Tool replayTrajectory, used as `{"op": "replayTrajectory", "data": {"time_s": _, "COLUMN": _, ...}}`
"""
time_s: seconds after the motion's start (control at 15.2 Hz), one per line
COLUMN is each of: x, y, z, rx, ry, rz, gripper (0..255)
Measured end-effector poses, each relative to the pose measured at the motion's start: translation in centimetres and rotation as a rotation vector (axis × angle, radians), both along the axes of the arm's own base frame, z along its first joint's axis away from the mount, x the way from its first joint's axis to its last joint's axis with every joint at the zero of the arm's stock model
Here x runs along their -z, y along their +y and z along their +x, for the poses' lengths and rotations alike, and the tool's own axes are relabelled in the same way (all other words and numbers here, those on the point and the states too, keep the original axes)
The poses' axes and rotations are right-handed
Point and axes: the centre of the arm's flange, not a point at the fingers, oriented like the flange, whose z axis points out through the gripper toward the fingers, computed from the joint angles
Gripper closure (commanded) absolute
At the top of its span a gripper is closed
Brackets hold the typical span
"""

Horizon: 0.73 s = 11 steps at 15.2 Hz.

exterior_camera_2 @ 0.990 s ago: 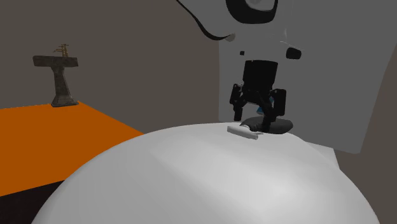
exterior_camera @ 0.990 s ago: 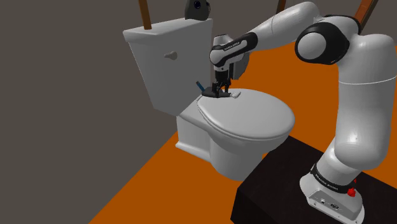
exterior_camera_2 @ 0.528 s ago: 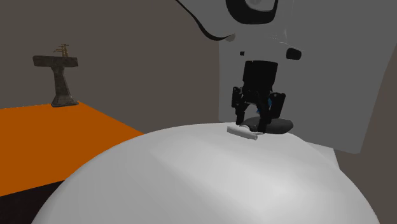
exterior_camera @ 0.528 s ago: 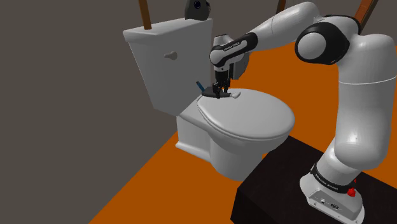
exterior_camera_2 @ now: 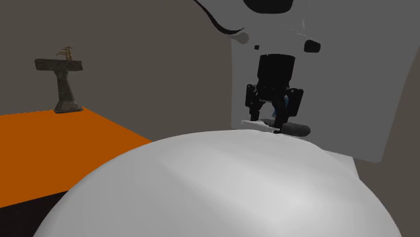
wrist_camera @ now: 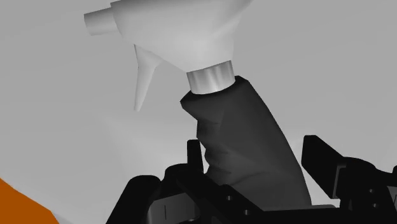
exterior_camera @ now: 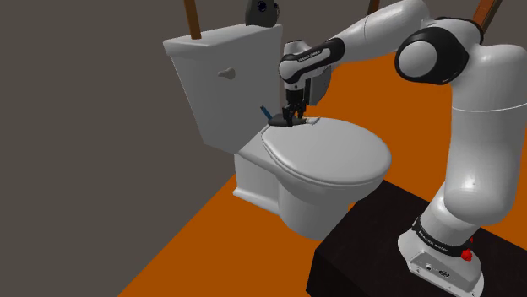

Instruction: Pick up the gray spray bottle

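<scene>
The bottle (wrist_camera: 248,159) had a matt dark body, a shiny metallic collar (wrist_camera: 210,76) and a smooth white head (wrist_camera: 178,28). The toilet lid (exterior_camera: 334,156) looked smooth, faintly glossy.

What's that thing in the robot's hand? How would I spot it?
Find the white toilet. At the back of its closed lid, near the tank, the black gripper clasps a spray bottle. Its dark grey body, silver collar and white trigger head set it apart.
</scene>
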Motion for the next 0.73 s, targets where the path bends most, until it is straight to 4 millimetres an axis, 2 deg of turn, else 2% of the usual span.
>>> {"op": "replayTrajectory", "data": {"time_s": 0.73, "x": -5.5, "y": 0.1, "z": 0.1, "rx": 0.000, "ry": -0.001, "rz": 0.000, "gripper": 255}}
